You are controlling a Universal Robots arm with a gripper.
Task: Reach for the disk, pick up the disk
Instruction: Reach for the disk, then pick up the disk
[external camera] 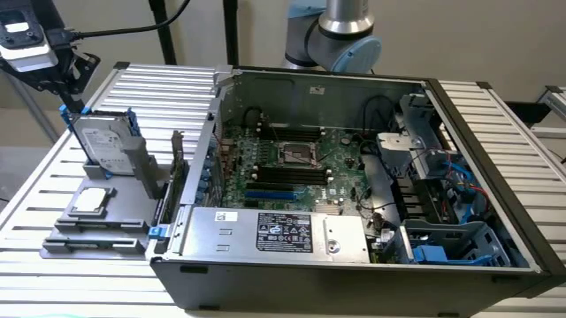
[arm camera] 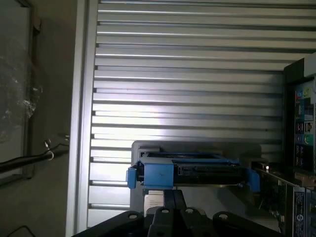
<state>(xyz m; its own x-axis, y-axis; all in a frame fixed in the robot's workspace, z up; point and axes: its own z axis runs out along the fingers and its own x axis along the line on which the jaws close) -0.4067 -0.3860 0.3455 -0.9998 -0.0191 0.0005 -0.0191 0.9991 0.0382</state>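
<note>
Hanging straight above the disk (external camera: 105, 146), gripper (external camera: 76, 106) has its jaws together, tips at the blue rail on the disk's upper corner. They don't pinch the rail. Disk stands on end in the grey holder (external camera: 132, 199) on the exterior view's left of the PC case (external camera: 354, 281), long axis upright, label face out. In the wrist view the disk's (arm camera: 197, 170) top edge lies crosswise just past the gripper (arm camera: 165, 200). Single arm, so no choice of side. Disk label and PSU label (external camera: 283, 232) carry print, none readable.
</note>
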